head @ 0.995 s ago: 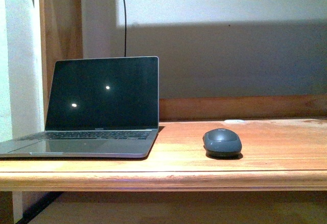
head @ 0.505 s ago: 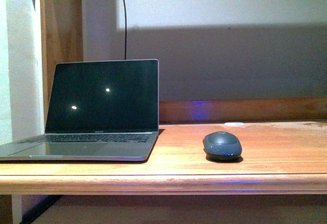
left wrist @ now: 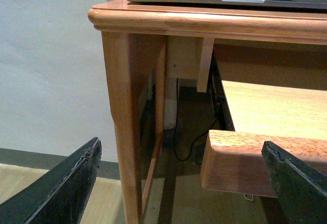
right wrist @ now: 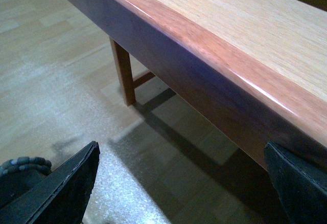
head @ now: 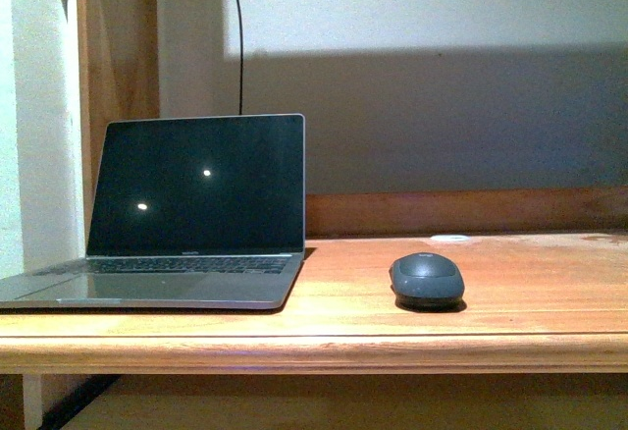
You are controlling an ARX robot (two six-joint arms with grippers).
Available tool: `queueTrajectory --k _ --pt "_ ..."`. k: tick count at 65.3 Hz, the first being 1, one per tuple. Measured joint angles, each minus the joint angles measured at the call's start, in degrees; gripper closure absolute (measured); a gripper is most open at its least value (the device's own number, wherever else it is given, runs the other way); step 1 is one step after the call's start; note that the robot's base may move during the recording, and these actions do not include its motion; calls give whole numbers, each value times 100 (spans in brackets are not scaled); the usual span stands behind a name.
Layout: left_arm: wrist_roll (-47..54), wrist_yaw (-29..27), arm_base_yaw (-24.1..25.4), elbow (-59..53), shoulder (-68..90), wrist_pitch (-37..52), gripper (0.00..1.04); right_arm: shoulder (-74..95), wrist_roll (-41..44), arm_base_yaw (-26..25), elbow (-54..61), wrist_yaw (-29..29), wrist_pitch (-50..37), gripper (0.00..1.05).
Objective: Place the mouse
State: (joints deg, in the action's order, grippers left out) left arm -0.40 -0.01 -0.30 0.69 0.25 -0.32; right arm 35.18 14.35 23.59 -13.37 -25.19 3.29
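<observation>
- The mouse [head: 427, 278] sits on the wooden desk [head: 530, 293], near the front edge and a little right of the middle in the front view. It is at about 3 o'clock from the open laptop [head: 186, 214] and apart from it.
- A small flat white disc [head: 449, 239] lies behind the mouse, at about 12 o'clock from it, near the back rail.
- From the front the mouse looks slightly turned, its long axis running roughly front to back on the desk; the exact angle is hard to tell.
- Neither arm shows in the front view.
- The left gripper [left wrist: 184, 183] hangs below desk height by the desk's left leg [left wrist: 125, 132], its fingers spread wide with nothing between them.
- The right gripper [right wrist: 179, 183] is also low, beside the desk's front edge [right wrist: 214, 81] over the floor, its fingers wide apart and empty.
- The mouse shows in neither wrist view, so it lies above and beyond both grippers.
- With the laptop filling the left side, I judge the right arm nearer. It would have to rise above the edge first.
</observation>
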Motion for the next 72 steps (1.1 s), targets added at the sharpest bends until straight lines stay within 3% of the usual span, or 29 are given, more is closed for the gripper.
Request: queueTrajectory --k 12,33,72 --pt "0 0 0 -2 0 0 8 1213 -446 553 -63 566 -1438 7" --pt "0 0 0 -2 0 0 8 3451 -780 863 -861 1139 -3239 7" --pt "0 0 0 0 0 0 8 5665 -1172 1322 -2232 1902 -4266 7"
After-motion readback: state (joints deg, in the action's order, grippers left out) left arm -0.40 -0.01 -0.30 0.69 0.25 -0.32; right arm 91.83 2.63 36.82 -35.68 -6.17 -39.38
